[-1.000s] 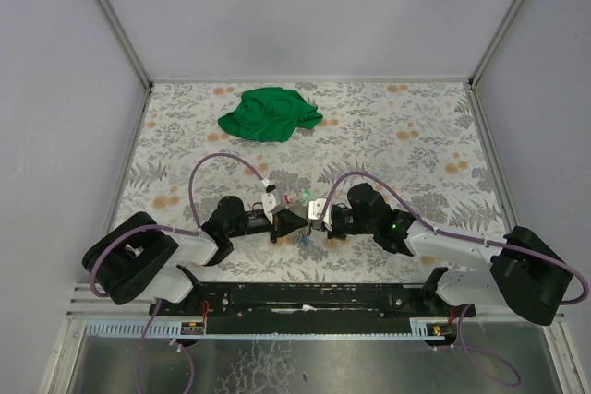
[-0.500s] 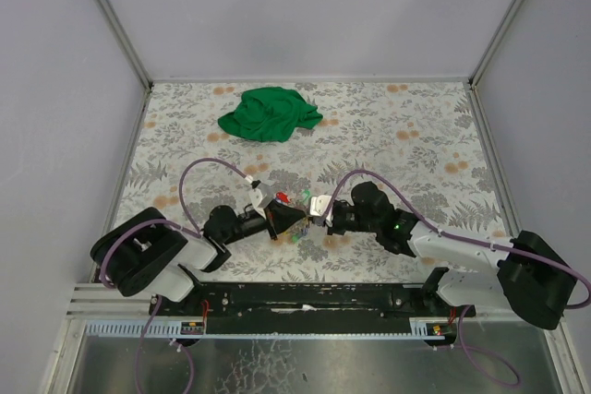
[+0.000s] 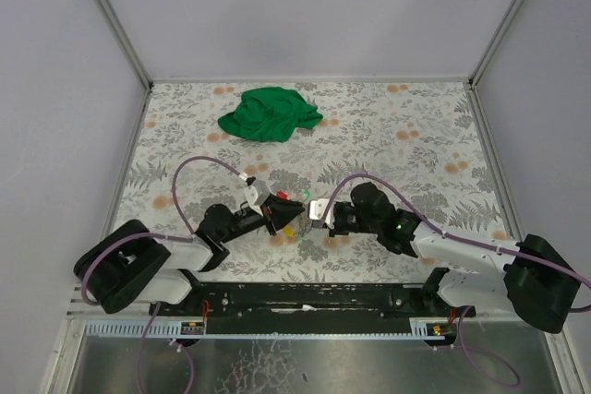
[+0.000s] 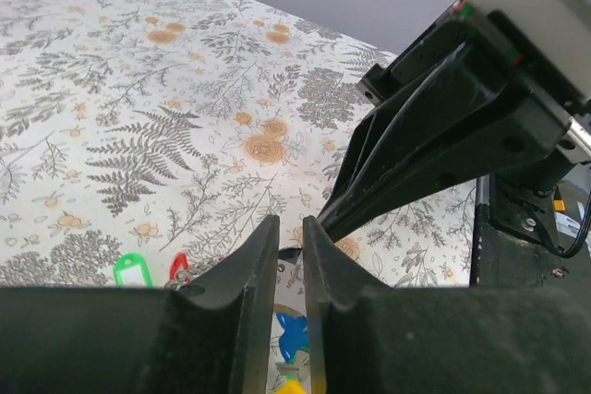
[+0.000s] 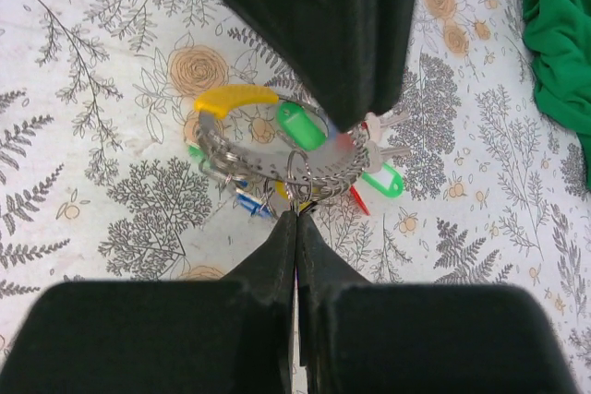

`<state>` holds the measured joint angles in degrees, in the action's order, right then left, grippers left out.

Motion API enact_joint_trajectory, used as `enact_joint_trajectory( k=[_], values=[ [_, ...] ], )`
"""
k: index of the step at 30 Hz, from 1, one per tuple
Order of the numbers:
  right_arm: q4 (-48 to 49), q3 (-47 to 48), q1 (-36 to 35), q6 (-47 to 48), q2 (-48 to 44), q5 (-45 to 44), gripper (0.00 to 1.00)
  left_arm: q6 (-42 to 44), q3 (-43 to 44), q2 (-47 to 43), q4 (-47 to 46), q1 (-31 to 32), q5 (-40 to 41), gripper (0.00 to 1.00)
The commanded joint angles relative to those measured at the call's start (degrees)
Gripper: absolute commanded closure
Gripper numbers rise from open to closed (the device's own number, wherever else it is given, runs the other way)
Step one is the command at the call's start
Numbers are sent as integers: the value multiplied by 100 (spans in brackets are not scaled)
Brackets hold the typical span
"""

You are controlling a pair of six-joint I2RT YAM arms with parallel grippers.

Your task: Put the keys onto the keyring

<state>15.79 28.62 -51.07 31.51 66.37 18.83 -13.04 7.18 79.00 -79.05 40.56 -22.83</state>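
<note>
The keyring (image 5: 242, 160), a grey wire loop, hangs above the floral table between my grippers. Several keys hang on it: yellow (image 5: 235, 99), green (image 5: 300, 125), a second green (image 5: 383, 182), red (image 5: 358, 198) and blue (image 5: 251, 205). My right gripper (image 5: 295, 213) is shut on a small metal ring (image 5: 295, 173) hooked on the loop. My left gripper (image 4: 291, 228) reaches in from the opposite side with its jaws nearly closed over the loop's far edge; blue (image 4: 294, 331) shows between them. From above, the left gripper (image 3: 282, 213) and right gripper (image 3: 319, 212) face each other over the keys (image 3: 294, 198).
A crumpled green cloth (image 3: 270, 113) lies at the back of the table, also at the right wrist view's edge (image 5: 559, 34). Metal frame posts (image 3: 111, 20) and grey walls enclose the table. The arms' black base rail (image 3: 305, 297) runs along the near edge.
My left arm has swung, and its gripper has shifted slightly back and up at the keyring. The key cluster has stayed about where it was. My right gripper has hardly moved.
</note>
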Motion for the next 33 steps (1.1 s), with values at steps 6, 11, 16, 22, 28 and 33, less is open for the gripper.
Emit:
enact_joint_trajectory(
  k=[6,11,16,22,28,33],
  values=[
    [-1249,950,-39,1093,-137,-132,100,1105,782,-589,1916,-278,-1209,77],
    [-1707,1260,-45,1332,-109,-70,100,1331,1074,-453,2401,-303,-1708,73],
    [-1916,1365,-50,1384,-104,55,100,1557,1227,-305,2776,-325,-1820,71],
    [-2026,1349,-56,1383,-175,112,100,1699,1525,56,2919,-391,-2274,71],
    [-2023,1330,-65,1376,-192,169,100,1900,1801,352,3200,-391,-2641,71],
    [-2020,1340,-67,1375,-194,184,100,2007,1895,543,3370,-391,-2764,71]
  ],
)
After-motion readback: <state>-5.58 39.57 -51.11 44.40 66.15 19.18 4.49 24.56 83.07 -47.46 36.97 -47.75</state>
